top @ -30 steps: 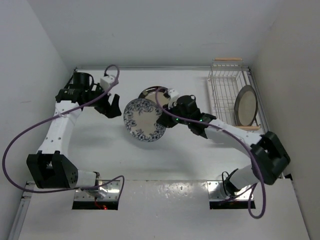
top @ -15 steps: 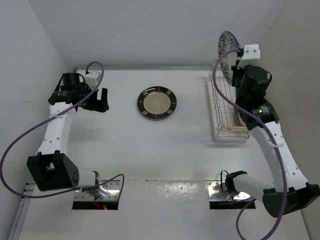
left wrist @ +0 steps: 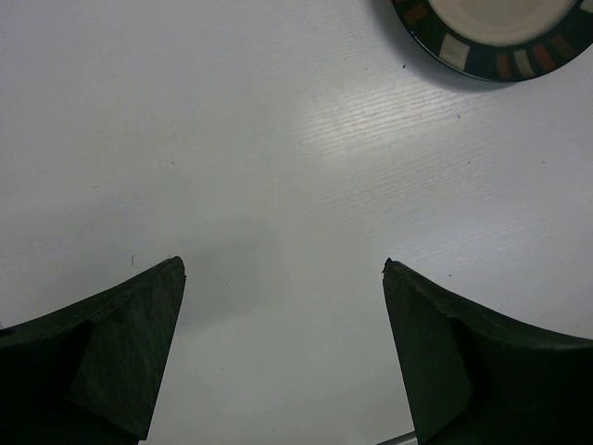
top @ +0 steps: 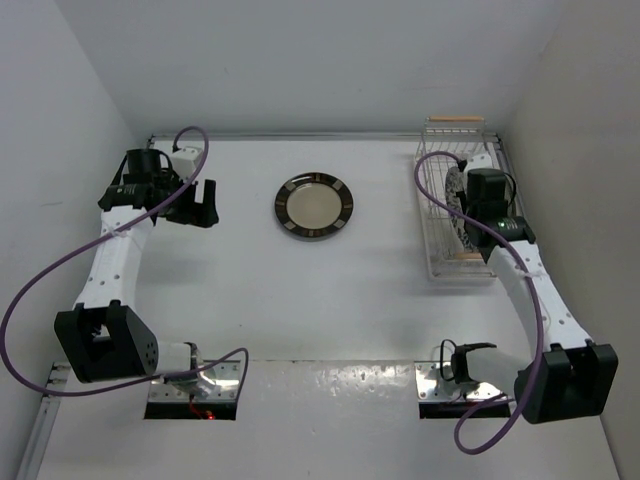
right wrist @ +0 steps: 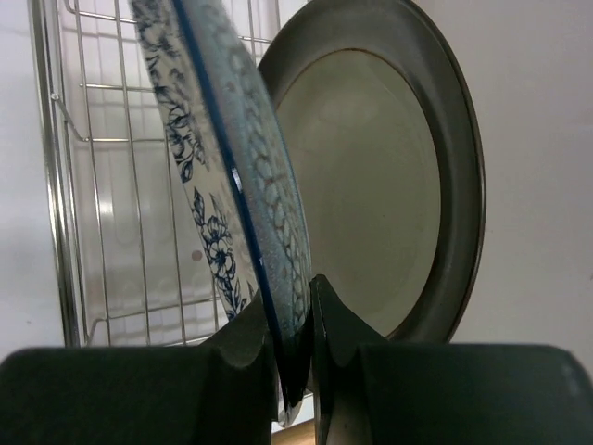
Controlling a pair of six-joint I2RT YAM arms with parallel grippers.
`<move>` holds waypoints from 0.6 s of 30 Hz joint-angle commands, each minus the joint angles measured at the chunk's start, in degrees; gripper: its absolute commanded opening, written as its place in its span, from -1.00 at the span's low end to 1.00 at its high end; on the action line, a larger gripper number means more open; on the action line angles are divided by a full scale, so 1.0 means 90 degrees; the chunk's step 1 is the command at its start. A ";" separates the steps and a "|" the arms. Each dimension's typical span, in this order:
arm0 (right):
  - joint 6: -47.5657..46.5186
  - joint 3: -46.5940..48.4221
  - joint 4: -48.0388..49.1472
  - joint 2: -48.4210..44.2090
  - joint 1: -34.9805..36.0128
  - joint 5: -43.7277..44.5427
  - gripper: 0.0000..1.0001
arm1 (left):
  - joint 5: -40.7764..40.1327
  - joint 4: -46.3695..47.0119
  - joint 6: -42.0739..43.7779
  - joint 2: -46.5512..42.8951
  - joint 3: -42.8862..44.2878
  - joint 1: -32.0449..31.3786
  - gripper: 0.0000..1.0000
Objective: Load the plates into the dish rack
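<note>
My right gripper [right wrist: 295,324] is shut on the rim of the white plate with blue flowers [right wrist: 232,185]. It holds the plate on edge inside the dish rack [right wrist: 93,185]. Just behind it a cream plate with a plain dark rim [right wrist: 371,185] stands upright. From above, the right wrist covers the right part of the dish rack [top: 425,200], and only a sliver of the blue plate [top: 454,205] shows. The cream plate with the light-marked dark rim [top: 314,205] lies flat mid-table. My left gripper [top: 200,205] hovers open to its left, and that plate's rim [left wrist: 500,42] shows at the top right of the left wrist view.
The rack has a wooden handle bar [top: 455,120] at its far end, close to the back wall, and the right wall runs alongside it. A purple cable [top: 60,270] loops off the left arm.
The right arm carried the blue-flowered plate from mid-table, up over the rack's far end, then down into the rack. The left arm drew back to the left and opened slightly wider.
</note>
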 commanded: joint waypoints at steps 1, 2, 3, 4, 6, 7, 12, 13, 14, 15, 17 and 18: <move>0.0081 0.0078 0.1093 -0.0380 -0.0015 0.0457 -1.00 | 0.0076 0.0111 -0.0110 -0.0193 -0.0015 0.0018 0.84; 0.0110 0.0029 0.1026 -0.0380 0.0004 0.0467 -1.00 | 0.0076 0.0111 -0.0110 -0.0193 -0.0073 0.0018 0.84; 0.0149 0.0000 0.0987 -0.0390 0.0004 0.0487 -1.00 | 0.0076 0.0111 -0.0110 -0.0193 -0.0074 0.0018 0.84; 0.0168 -0.0010 0.0977 -0.0409 -0.0025 0.0506 -1.00 | 0.0076 0.0111 -0.0110 -0.0193 -0.0074 0.0018 0.84; 0.0256 -0.0010 0.0918 -0.0400 -0.0006 0.0574 -1.00 | 0.0076 0.0111 -0.0110 -0.0193 -0.0074 0.0018 0.84; 0.0295 -0.0030 0.0898 -0.0409 -0.0006 0.0662 -1.00 | 0.0076 0.0111 -0.0110 -0.0193 -0.0074 0.0018 0.84; 0.0617 0.0087 0.0918 -0.0565 -0.0016 0.1247 -1.00 | 0.0076 0.0170 -0.0110 -0.0252 -0.0074 0.0018 0.84; 0.0811 0.0097 0.0985 -0.0624 -0.0006 0.1345 -1.00 | 0.0076 0.0170 -0.0110 -0.0252 -0.0074 0.0018 0.84; 0.0813 0.0088 0.1054 -0.0721 0.0004 0.1356 -1.00 | 0.0076 0.0170 -0.0110 -0.0252 -0.0132 0.0018 0.84; 0.0832 0.0068 0.1209 -0.0760 0.0004 0.1327 -1.00 | 0.0076 0.0170 -0.0110 -0.0252 -0.0132 0.0018 0.84; 0.0813 0.0048 0.1221 -0.0839 -0.0016 0.1122 -1.00 | 0.0076 0.0170 -0.0110 -0.0252 -0.0132 0.0018 0.84; 0.0852 0.0048 0.1153 -0.0820 -0.0025 0.1054 -1.00 | 0.0076 0.0170 -0.0052 -0.0252 -0.0132 0.0018 0.84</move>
